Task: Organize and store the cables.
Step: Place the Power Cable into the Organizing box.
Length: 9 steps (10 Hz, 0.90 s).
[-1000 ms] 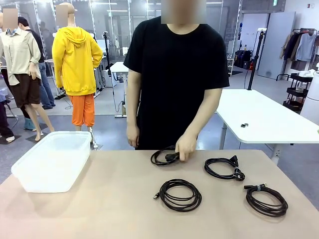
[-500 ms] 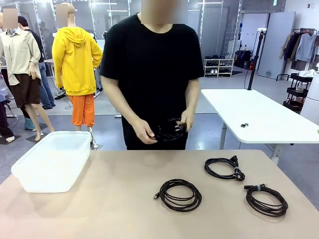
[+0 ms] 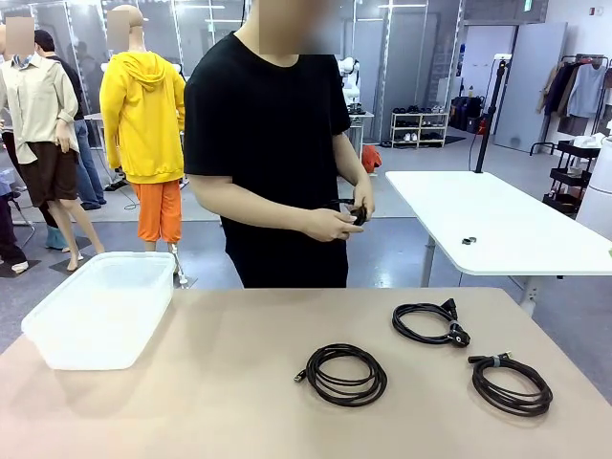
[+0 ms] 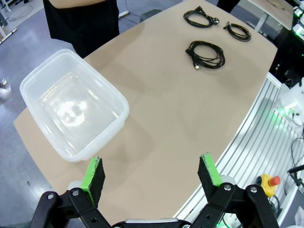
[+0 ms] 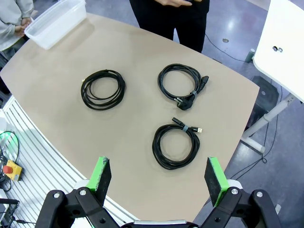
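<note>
Newly lifted off the beige counter [image 3: 220, 382], one thin black coiled cable [image 3: 356, 212] is resting in the person's hands [image 3: 335, 224]; three black cable coils [image 3: 346, 375] are lying there unstored. Left wrist view: the left tool [image 4: 151, 164] is hovering wide open, gripping nothing, beside the empty clear plastic bin [image 4: 102, 137]. Right wrist view: the right tool [image 5: 157, 166] is gaping, likewise bare, above the coils.
</note>
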Each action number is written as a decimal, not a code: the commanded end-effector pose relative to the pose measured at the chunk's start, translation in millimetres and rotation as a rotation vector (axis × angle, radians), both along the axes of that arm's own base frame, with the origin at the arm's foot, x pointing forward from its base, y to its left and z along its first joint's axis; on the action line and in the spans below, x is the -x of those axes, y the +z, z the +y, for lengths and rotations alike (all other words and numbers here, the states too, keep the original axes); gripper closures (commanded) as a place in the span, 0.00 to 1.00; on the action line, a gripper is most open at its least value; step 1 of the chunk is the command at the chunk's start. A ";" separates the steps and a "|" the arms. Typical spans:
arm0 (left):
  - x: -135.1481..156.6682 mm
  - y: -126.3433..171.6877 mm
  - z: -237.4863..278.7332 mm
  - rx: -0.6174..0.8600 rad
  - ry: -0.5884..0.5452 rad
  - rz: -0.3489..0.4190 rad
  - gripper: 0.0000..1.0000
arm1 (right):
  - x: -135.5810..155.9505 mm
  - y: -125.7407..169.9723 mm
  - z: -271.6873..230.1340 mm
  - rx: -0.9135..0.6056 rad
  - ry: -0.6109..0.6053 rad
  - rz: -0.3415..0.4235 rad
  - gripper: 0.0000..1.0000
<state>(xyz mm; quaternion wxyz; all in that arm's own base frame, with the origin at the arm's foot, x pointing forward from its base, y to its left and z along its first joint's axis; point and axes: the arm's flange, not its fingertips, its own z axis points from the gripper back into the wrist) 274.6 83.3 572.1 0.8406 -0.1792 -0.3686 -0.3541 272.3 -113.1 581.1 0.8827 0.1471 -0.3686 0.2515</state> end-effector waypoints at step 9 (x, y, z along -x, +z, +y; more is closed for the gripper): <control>-0.7 0.0 -1.4 0.000 -0.007 -0.001 0.00 | 0.0 0.0 0.0 0.000 0.000 0.000 0.00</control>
